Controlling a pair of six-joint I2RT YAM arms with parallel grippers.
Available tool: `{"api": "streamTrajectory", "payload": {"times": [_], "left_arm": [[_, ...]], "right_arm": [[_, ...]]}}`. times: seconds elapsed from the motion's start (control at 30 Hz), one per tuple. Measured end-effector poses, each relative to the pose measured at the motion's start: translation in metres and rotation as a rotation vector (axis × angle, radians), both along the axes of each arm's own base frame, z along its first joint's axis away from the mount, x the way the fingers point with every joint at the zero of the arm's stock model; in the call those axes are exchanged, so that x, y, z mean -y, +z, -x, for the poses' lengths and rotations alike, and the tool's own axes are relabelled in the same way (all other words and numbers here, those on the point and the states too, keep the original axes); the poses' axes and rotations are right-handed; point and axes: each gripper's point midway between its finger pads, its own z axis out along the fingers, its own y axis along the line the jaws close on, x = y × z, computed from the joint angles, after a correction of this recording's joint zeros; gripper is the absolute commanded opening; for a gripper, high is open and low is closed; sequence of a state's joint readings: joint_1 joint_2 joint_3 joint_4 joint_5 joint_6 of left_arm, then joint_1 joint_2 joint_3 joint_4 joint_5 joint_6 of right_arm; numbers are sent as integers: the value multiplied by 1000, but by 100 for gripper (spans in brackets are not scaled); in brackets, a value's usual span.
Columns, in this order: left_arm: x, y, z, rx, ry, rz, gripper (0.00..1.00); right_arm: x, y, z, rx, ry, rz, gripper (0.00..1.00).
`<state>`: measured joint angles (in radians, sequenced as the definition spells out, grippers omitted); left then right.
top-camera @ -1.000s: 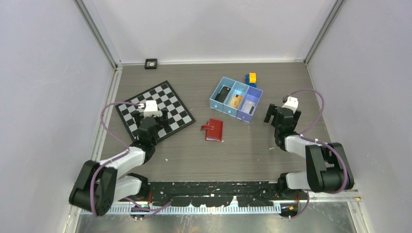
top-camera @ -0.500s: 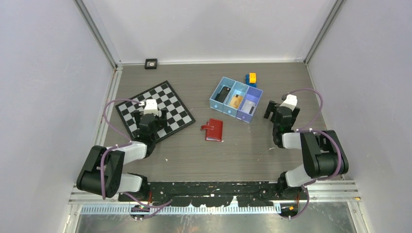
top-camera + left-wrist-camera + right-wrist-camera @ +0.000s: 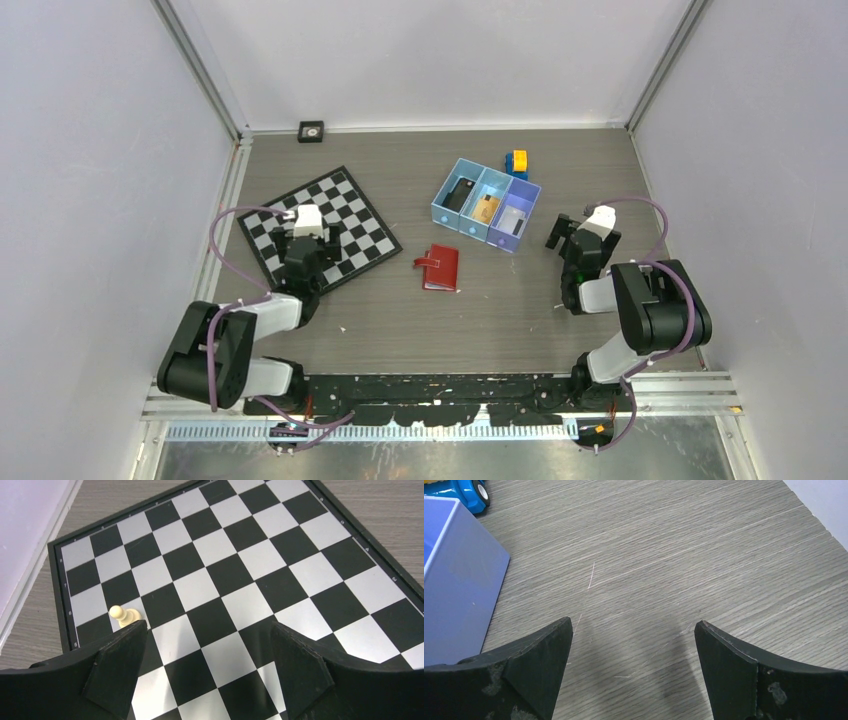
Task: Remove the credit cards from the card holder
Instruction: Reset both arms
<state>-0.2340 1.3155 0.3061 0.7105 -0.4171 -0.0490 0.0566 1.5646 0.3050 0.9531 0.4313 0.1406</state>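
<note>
While the left claw hangs over the chessboard with its jaws wide apart and nothing between them, a pale pawn sits just beside one finger. To the right of the board, on the bare worktop, lies the card holder. It is a small red wallet, folded flat, with its snap tab poking out on the side towards the left arm. Its long axis runs roughly away from the arm bases, a little tilted.

The holder sits between the two claws, well apart from both, and from above I cannot fairly call either nearer. The left arm would reach rightward to it, the right arm leftward.

Just beyond the holder, to its right, is a blue three-compartment tray. Three other small objects seem to lie in it, one per compartment: dark, orange-gold and silvery, though at this size I could be misreading them. Whether any card is inside the holder is hidden. A blue-and-yellow toy sits behind the tray. Farthest right, the right claw hovers over bare wood near the tray's wall, jaws spread and empty.
</note>
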Motion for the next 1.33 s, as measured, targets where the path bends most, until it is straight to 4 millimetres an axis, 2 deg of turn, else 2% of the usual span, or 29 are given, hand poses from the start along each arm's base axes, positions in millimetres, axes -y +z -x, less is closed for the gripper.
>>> {"api": "streamTrajectory", "payload": {"times": [0.17, 0.23, 0.3, 0.43, 0.5, 1.33], "left_arm": [[0, 3, -9, 42, -16, -39, 99], [-4, -9, -14, 50, -8, -42, 100], [-10, -30, -13, 1, 0, -46, 100], [-14, -22, -23, 26, -17, -23, 94], [-11, -23, -24, 22, -39, -19, 99], [-16, -25, -23, 9, -14, -23, 100]], "right_arm": [[0, 1, -1, 5, 0, -1, 97], [0, 1, -1, 5, 0, -1, 97], [0, 1, -1, 6, 0, -1, 97], [0, 1, -1, 7, 0, -1, 97], [0, 2, -1, 9, 0, 0, 97], [0, 2, -1, 11, 0, -1, 97]]}}
